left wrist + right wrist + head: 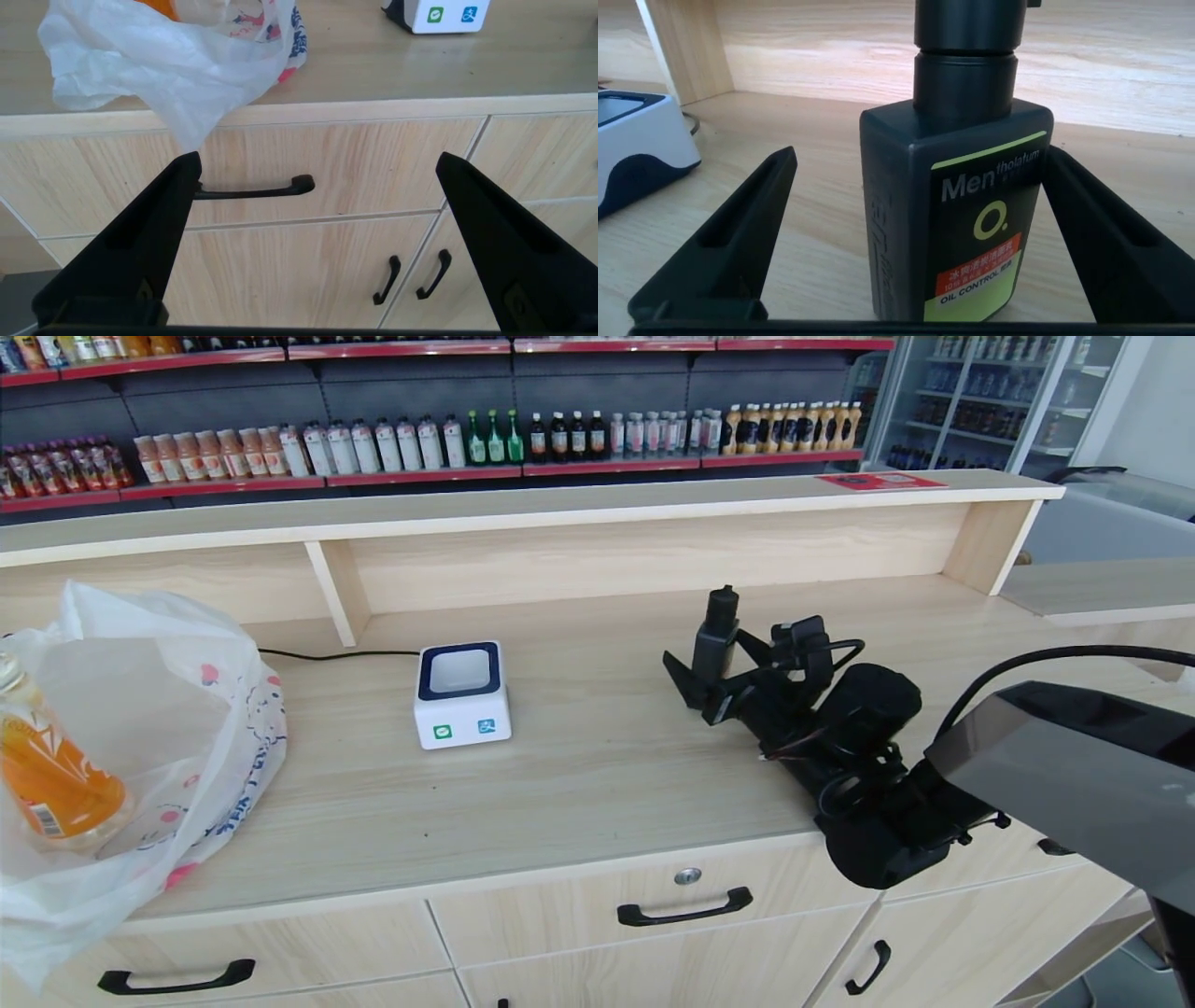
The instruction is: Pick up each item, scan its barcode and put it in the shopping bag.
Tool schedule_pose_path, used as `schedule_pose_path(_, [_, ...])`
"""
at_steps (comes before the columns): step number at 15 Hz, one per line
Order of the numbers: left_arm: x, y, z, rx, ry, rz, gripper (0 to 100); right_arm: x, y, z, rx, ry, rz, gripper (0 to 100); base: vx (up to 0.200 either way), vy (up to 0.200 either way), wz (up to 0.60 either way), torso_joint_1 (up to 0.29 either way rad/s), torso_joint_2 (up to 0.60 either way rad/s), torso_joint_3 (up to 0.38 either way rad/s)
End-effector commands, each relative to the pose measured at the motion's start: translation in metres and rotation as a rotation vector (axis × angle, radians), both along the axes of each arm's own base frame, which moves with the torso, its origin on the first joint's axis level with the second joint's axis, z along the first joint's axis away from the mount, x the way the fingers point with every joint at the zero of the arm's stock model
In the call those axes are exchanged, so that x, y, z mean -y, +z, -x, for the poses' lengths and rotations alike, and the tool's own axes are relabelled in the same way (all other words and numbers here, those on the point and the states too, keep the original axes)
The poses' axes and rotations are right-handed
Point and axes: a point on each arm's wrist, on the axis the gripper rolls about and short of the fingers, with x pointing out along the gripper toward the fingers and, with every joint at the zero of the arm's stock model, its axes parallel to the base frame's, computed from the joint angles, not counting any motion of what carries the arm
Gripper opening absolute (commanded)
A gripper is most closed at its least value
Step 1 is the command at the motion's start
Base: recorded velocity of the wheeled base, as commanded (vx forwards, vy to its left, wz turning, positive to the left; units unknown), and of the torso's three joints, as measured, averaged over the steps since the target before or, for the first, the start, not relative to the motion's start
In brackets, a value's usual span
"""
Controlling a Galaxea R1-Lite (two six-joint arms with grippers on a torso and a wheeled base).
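Black bottle (957, 215): upright on the wooden counter (579, 775), well to the right of the scanner (462, 695).
Right gripper (920, 159): jaws spread wide, 1 finger on each side of the bottle, neither touching it; nothing held.
Left gripper (318, 159): wide open and empty, low in front of the drawers (308, 233).
Step in hand: likely the grasp on the bottle, ahead of the scan.
Doing it well: close on the flat body, not the cap, and keep centred; a tall, narrow bottle probably tips under a 1-sided push.
Barcode: not visible; the front label faces the wrist.
Shopping bag (215, 709): at the counter's left end, 1 orange drink (51, 779) inside.
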Motion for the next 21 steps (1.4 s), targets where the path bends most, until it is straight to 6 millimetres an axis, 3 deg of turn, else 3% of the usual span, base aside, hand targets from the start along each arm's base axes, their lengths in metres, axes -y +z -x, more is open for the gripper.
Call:
schedule_pose_path(1, [0.000, 0.000, 0.000, 0.000, 0.000, 0.001, 100, -0.001, -0.001, 0.000, -0.006, 0.005, -0.008, 100, 0.000, 0.000, 0.00, 0.000, 0.00, 0.000])
schedule_pose_path(5, [0.000, 0.000, 0.000, 0.000, 0.000, -0.006, 100, 0.023, -0.001, -0.003, -0.020, -0.054, -0.001, 100, 0.000, 0.000, 0.00, 0.000, 0.00, 0.000])
schedule_pose_path(12, [0.000, 0.000, 0.000, 0.000, 0.000, -0.010, 100, 0.028, 0.004, 0.001, -0.017, -0.069, 0.006, 100, 0.000, 0.000, 0.00, 0.000, 0.00, 0.000])
schedule_pose_path(16, [0.000, 0.000, 0.000, -0.001, 0.000, -0.010, 100, 0.044, 0.010, 0.004, -0.013, -0.105, 0.010, 100, 0.000, 0.000, 0.00, 0.000, 0.00, 0.000])
schedule_pose_path(21, [0.000, 0.000, 0.000, -0.001, 0.000, -0.010, 100, 0.030, 0.007, 0.005, -0.016, -0.070, 0.010, 100, 0.000, 0.000, 0.00, 0.000, 0.00, 0.000])
